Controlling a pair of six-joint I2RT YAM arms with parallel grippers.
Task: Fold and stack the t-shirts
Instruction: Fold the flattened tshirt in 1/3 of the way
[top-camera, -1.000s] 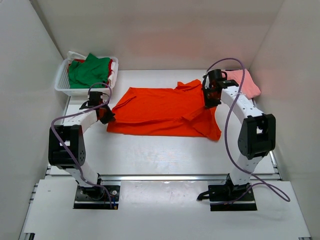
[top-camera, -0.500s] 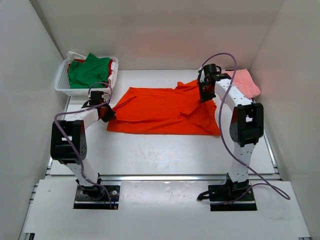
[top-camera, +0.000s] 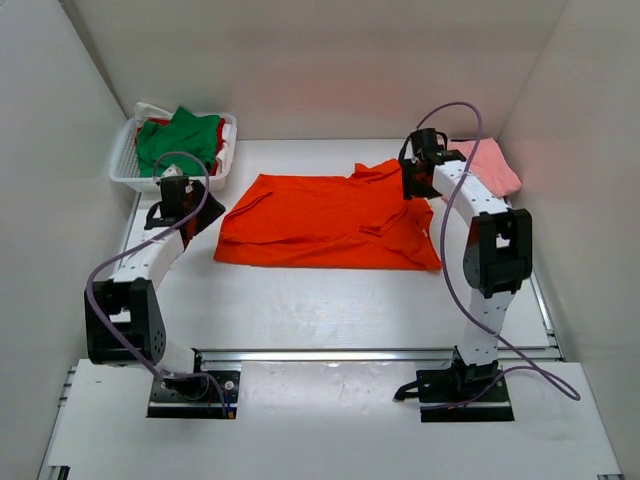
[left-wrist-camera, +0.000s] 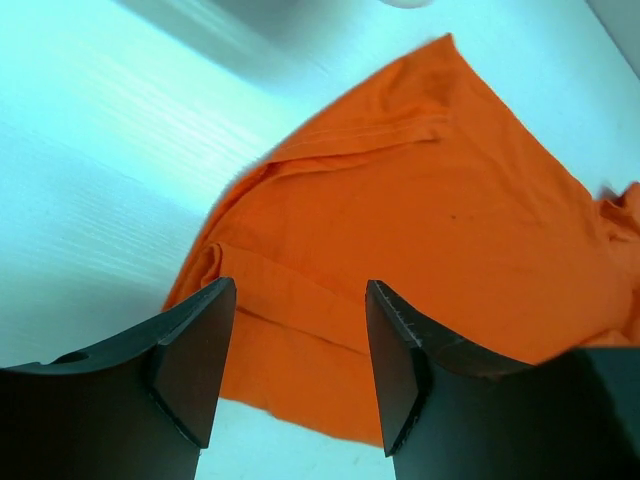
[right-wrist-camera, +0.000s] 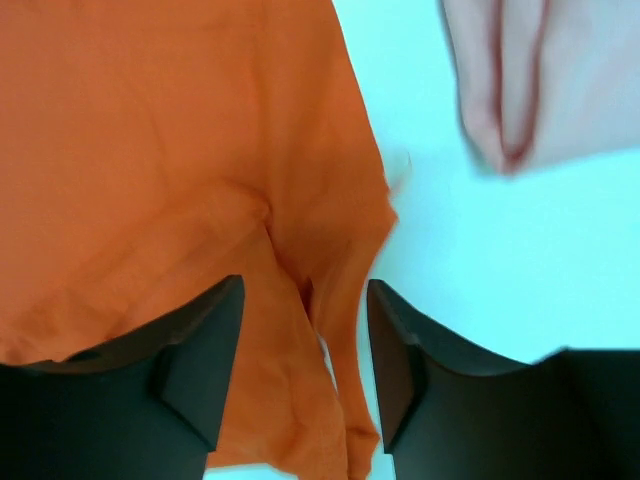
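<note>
The bright orange-red t-shirt (top-camera: 330, 220) lies spread across the middle of the table. My left gripper (top-camera: 203, 217) hovers open just off its left edge. In the left wrist view the shirt (left-wrist-camera: 420, 200) fills the space beyond the open left gripper (left-wrist-camera: 300, 370), which holds nothing. My right gripper (top-camera: 412, 190) is open over the shirt's far right corner; a loose fold (right-wrist-camera: 330, 300) lies under the right gripper (right-wrist-camera: 305, 370), ungripped. The folded pale pink t-shirt (top-camera: 490, 165) rests at the back right, also pink t-shirt (right-wrist-camera: 560, 80). A green t-shirt (top-camera: 180, 140) and a red one (top-camera: 222, 132) sit in the basket.
The white mesh basket (top-camera: 128, 172) stands at the back left corner, close behind my left arm. White walls enclose the table on three sides. A metal rail (top-camera: 330, 353) runs along the near edge in front of both bases.
Both grippers went from shut to open and let go of the orange-red shirt. My left gripper drew back left off the shirt's edge; the right one shifted toward the back.
</note>
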